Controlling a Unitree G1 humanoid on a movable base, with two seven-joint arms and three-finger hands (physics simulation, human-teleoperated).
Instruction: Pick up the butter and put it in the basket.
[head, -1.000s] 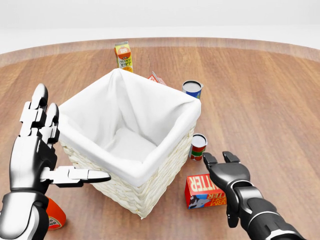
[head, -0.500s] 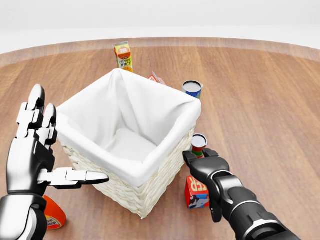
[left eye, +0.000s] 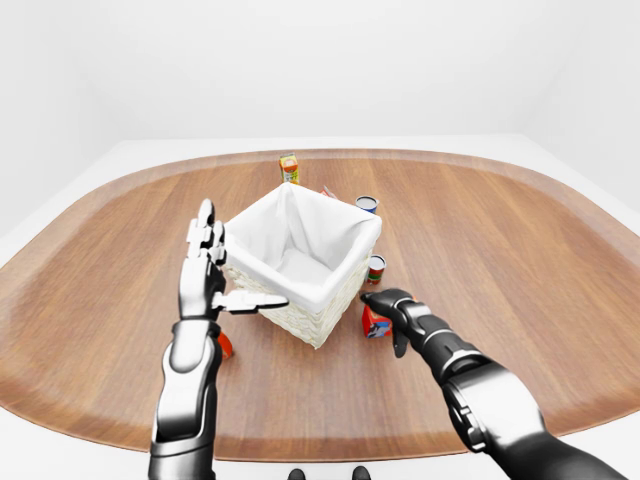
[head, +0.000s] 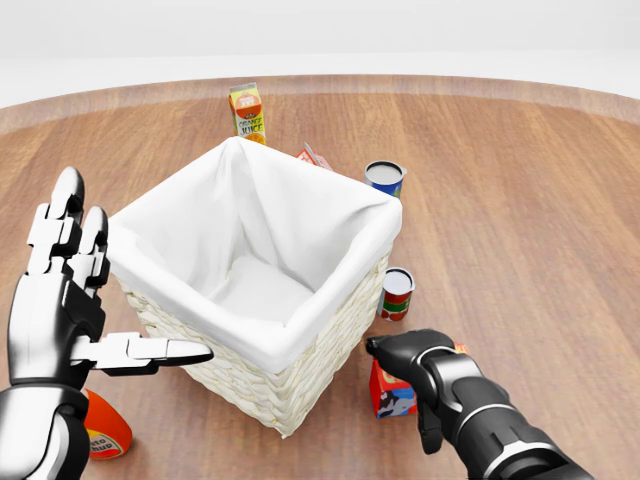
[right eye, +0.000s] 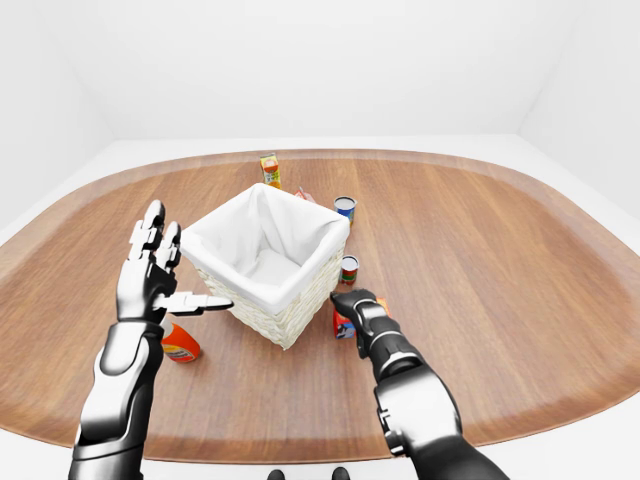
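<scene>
A: What's on the oval wooden worktop (left eye: 520, 260) in that white room?
B: One lined wicker basket (head: 262, 290), one juice carton (head: 247, 112), two cans, one butter box (head: 392, 389) just right of the basket.
A: Hands?
B: Left hand (head: 62, 300) spread open; right hand (head: 425, 372) covers the butter, grip unclear.

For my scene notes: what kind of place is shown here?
Probably a simulated test room, not a home: a big wooden table, plain white walls, and scattered groceries around a lined basket, like the juice carton.
</scene>
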